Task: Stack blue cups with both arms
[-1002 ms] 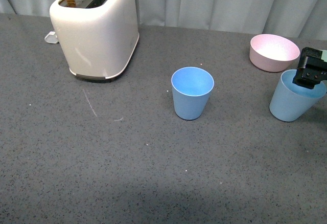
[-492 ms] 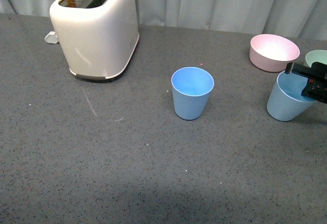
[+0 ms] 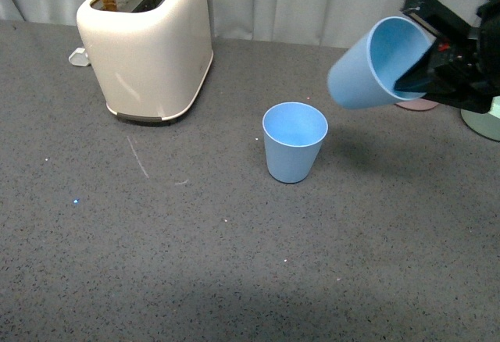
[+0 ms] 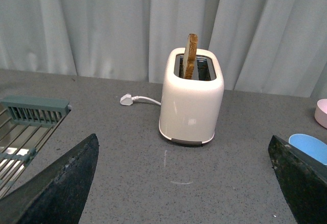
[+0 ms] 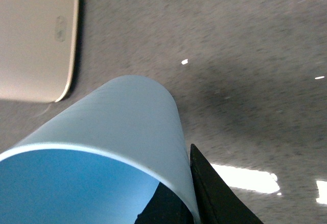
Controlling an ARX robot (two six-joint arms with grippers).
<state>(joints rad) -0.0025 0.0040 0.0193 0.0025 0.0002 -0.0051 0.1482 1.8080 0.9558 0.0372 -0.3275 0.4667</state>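
One blue cup [image 3: 294,151] stands upright on the grey table near the middle; its rim also shows in the left wrist view [image 4: 309,146]. My right gripper [image 3: 426,65] is shut on the rim of the second blue cup [image 3: 367,69], one finger inside and one outside. It holds that cup in the air, tipped on its side with the base pointing left, above and to the right of the standing cup. The held cup fills the lower left of the right wrist view [image 5: 107,147]. My left gripper [image 4: 186,183] is open and empty, well above the table in front of the toaster, out of the front view.
A cream toaster [image 3: 147,41] with a slice of bread stands at the back left. A pink bowl [image 3: 422,105] and a pale green bowl [image 3: 486,121] sit at the right, mostly behind my right arm. A dish rack [image 4: 25,127] lies left of the table.
My right gripper has lifted its blue cup off the table at the right, raised it and carried it left towards the standing cup, tipping it on its side. The standing cup has not moved.
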